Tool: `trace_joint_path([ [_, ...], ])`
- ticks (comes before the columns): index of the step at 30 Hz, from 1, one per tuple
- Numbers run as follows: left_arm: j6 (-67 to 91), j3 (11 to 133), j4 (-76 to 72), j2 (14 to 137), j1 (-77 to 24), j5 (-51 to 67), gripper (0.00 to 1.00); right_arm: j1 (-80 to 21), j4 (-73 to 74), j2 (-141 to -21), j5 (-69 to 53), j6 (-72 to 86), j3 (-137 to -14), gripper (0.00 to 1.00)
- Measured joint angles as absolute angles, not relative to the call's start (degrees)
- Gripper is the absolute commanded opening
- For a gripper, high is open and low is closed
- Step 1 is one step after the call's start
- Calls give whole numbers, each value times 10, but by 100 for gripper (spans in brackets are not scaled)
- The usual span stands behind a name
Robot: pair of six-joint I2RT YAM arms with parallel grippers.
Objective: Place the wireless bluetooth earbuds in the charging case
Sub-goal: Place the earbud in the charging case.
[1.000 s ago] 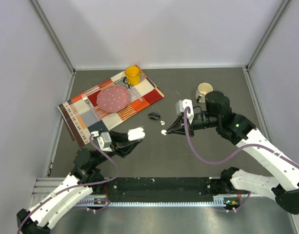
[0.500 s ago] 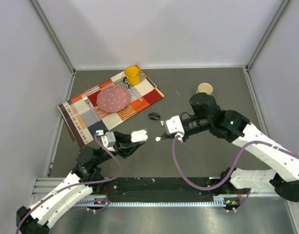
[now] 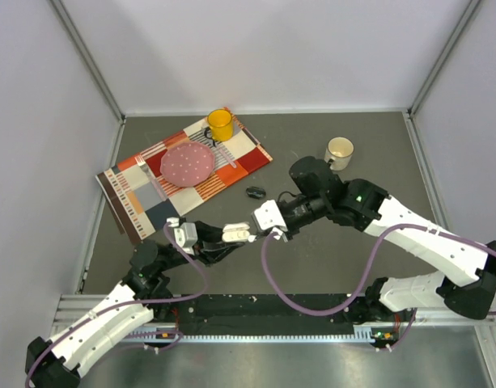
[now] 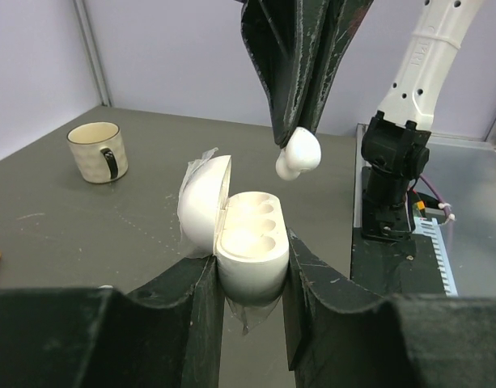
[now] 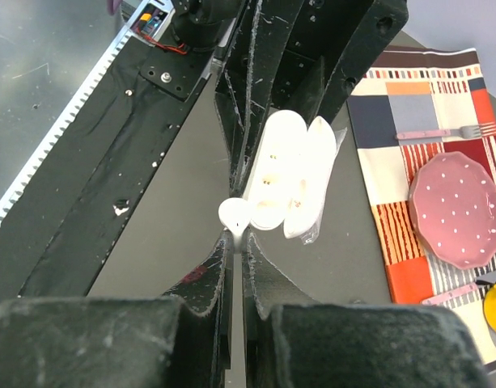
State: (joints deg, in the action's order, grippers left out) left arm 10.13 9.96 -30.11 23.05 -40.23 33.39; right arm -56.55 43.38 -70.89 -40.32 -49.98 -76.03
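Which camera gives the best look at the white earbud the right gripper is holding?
Left wrist: the white earbud hangs pinched in the right gripper, clear above the open charging case. Right wrist shows it from behind, blending into the white case. In the top external view it is too small to make out.

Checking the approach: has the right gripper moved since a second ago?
Yes. The right gripper with its earbud moved left from the cream mug towards the white case.

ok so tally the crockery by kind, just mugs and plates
mugs: 2 (yellow mug, cream mug)
plates: 1 (pink plate)
total: 3
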Motion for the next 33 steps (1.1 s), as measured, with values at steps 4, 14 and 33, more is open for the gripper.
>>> trace_joint_path([
  [4,95,100,-304,230,-402,342,0,-570,435,-715,-401,-501,-762,0],
  [14,86,101,-303,241,-402,359,0,-578,439,-726,-400,-505,-768,0],
  [33,60,114,-273,246,-402,377,0,-584,441,-750,-382,-508,-783,0],
])
